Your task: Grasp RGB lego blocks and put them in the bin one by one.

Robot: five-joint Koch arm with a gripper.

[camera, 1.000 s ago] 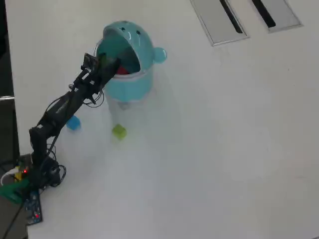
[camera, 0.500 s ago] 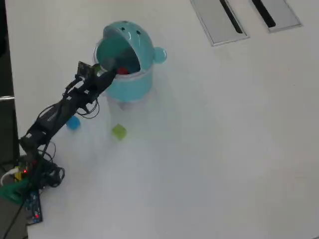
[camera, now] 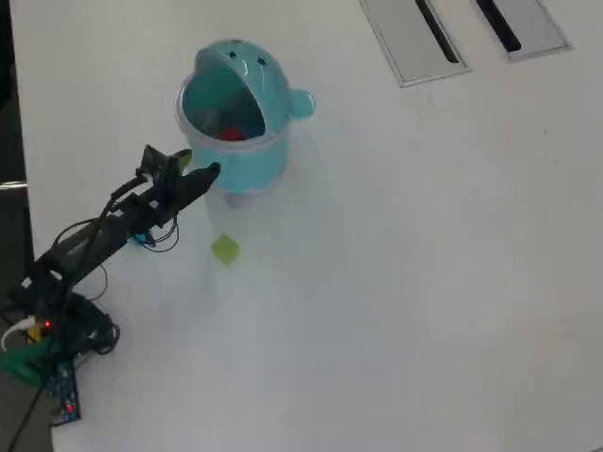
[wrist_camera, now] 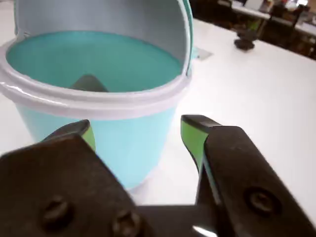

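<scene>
In the wrist view the gripper (wrist_camera: 136,133) fills the lower half of the picture; its two green-tipped jaws stand well apart with only bare air between them, so the claw is wide open and holds nothing. Just beyond the jaws, at about 12 o'clock from them, rises the turquoise wall of the bin (wrist_camera: 123,133) with its pale rim, and the hood stands behind the opening. Seen from the overhead view, the gripper (camera: 193,168) sits just outside the bin (camera: 273,89), at about 8 o'clock from it, near its wall but apart from it as far as I can judge. The lime green block (camera: 224,249) lies alone on the white table (camera: 424,282), at about 6 o'clock from the bin and at about 5 o'clock from the gripper, near to both. Inside the bin a red spot shows against the turquoise floor, and I take it for the red block (camera: 231,133), so this one counts as delivered. The blue block I cannot find in either view; possibly the arm (camera: 94,240) covers it, because the arm lies across that part of the table, but the pictures do not settle this. So my judgement is that about one third of the task is done: red is in, green waits in plain sight as the easy next target, and blue is left too, wherever it lies.
</scene>
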